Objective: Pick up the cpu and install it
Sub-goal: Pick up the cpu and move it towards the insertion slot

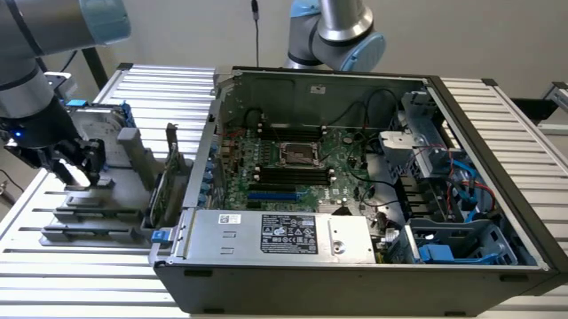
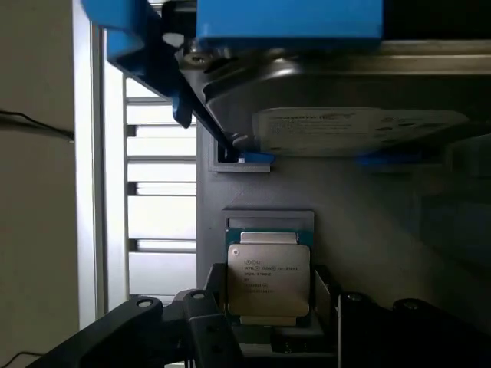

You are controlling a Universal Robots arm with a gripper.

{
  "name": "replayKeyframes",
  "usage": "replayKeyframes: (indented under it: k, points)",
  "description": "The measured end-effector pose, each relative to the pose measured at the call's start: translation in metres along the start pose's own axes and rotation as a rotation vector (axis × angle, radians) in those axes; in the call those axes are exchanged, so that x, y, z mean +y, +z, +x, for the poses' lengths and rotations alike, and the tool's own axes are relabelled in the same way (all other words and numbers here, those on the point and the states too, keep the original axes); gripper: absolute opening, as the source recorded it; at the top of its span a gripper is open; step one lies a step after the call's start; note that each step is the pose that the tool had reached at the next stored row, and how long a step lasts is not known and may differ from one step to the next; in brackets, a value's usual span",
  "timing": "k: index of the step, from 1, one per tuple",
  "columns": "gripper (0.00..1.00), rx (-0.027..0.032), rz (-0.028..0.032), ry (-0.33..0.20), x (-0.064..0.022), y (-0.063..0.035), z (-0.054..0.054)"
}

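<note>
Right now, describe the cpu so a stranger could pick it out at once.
Find the open computer case; a grey fixture stands beside it, on the exterior view's left. There, near the blue-framed hard drive, lies the cpu: a small flat square, dull silver, far smaller than the drive.

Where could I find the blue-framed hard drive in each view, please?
Exterior view: the hard drive stands at the exterior view's left, on the grey holder, just behind the hand.
Wrist view: the hard drive sits beyond the cpu, on the same grey holder.
Shared landmark: the slatted table beside the holder.
</note>
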State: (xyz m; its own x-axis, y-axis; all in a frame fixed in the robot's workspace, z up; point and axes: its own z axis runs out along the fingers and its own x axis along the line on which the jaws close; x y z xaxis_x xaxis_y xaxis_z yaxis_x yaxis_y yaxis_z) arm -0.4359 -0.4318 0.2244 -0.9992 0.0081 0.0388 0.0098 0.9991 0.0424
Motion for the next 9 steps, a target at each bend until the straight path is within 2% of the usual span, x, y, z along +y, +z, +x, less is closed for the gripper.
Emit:
replayKeyframes:
  k: [9]
  points:
    - [0.54,0.0066,0.0002,0.000,0.0018,-0.0409,-0.004]
